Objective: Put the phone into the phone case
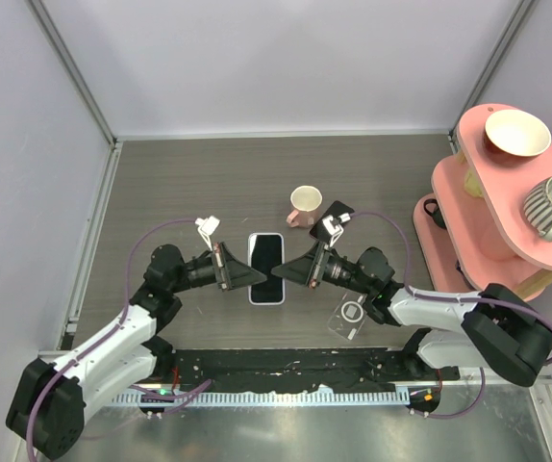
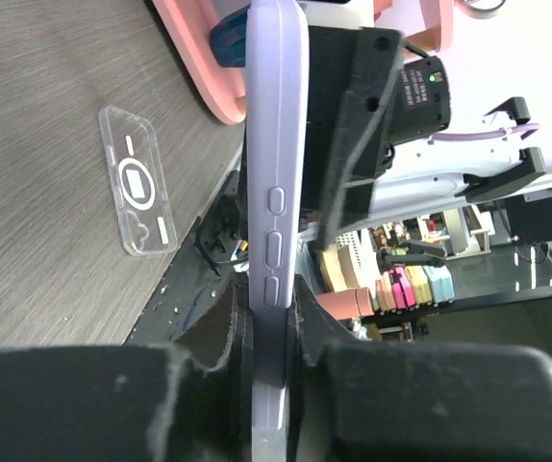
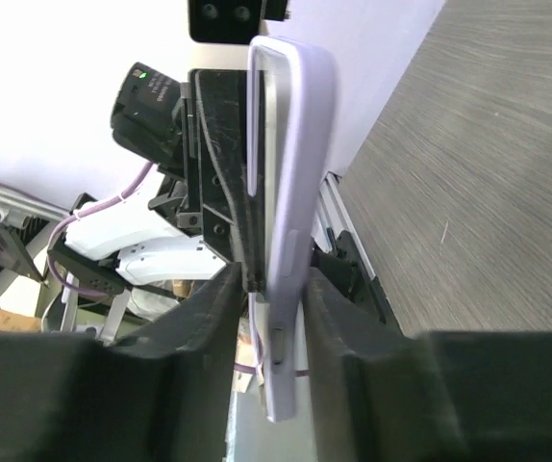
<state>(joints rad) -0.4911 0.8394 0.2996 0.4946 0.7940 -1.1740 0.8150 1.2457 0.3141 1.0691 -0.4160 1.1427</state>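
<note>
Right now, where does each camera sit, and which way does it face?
Top camera: overhead, behind the robot, looking down on the table; left hand and right hand show.
Left wrist: behind the left hand, looking past its own fingers across the phone to the right hand.
Right wrist: behind the right hand, past its fingers toward the left hand.
Shared: both wrist views see the phone edge-on.

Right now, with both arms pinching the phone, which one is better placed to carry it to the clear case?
Likely the right gripper: the clear case lies just beside its arm, while the left gripper holds the far side of the phone.
</note>
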